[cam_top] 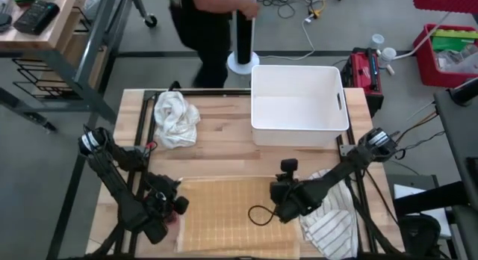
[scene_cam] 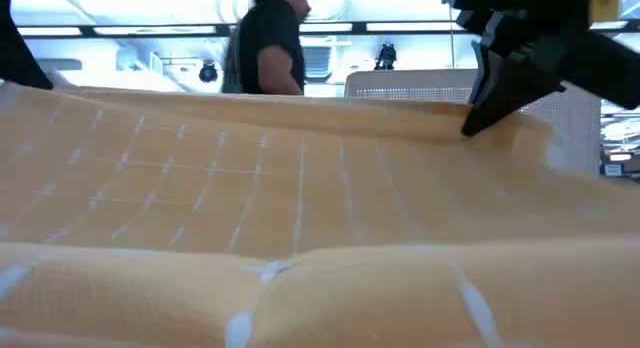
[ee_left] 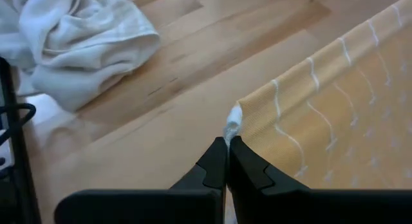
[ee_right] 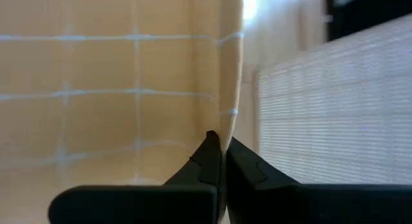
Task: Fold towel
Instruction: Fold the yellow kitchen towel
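Yellow towel (cam_top: pixel 224 211) is soft woven cloth with pale grid lines; tabletop (cam_top: pixel 224 144) smooth pale wood; bin (cam_top: pixel 299 103) glossy white plastic

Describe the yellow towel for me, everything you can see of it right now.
The yellow towel is soft woven cloth, golden with a thin pale grid. It is spread out with its far side held up off the table at the near edge, between both arms. The left gripper is shut at its left edge, fingers at a corner with a whitish hem. The right gripper is shut on its right edge, which is lifted. A striped towel lies beside it to the right.
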`<state>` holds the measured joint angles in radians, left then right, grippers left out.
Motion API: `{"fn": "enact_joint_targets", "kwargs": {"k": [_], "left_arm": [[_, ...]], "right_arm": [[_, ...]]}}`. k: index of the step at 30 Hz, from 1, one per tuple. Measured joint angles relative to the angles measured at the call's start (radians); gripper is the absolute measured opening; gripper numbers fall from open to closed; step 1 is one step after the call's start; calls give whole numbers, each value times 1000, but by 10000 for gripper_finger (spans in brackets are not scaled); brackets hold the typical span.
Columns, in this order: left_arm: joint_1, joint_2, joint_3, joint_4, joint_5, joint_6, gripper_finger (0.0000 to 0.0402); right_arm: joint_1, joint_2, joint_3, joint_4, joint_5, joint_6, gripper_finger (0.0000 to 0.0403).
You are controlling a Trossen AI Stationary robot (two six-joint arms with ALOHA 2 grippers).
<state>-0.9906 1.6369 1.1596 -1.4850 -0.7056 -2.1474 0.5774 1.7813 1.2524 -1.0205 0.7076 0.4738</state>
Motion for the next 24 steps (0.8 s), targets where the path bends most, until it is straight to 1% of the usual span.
{"fn": "enact_joint_targets", "kwargs": {"k": [2,5,7,8,11,15,17,20,22,24], "left_arm": [[18,-16,3,-12,10,24,0],[57,-37,-16,-18,37,46,0],[83,-54,-27,-17,65,64,6],[93,-61,-31,-16,89,89,13],[107,-81,-36,19,111,139,48],[110,-99,-38,25,102,149,115],[108,-104,-37,26,103,149,148],[107,-104,-35,28,111,147,186],[98,-105,-35,38,155,141,200],[79,-106,-35,82,234,146,204]], "right_arm": [[-14,0,1,20,-25,-42,0],[-37,0,5,49,-34,-98,0],[-52,0,11,50,-39,-101,0],[-61,-2,14,46,-60,-98,2],[-88,-13,20,47,-148,-100,24],[-113,-28,22,52,-220,-100,84],[-117,-32,22,52,-204,-100,119],[-115,-53,24,16,-115,-91,166],[-103,-76,31,-68,-65,-31,188],[-76,-116,30,-139,-53,47,204]]}}
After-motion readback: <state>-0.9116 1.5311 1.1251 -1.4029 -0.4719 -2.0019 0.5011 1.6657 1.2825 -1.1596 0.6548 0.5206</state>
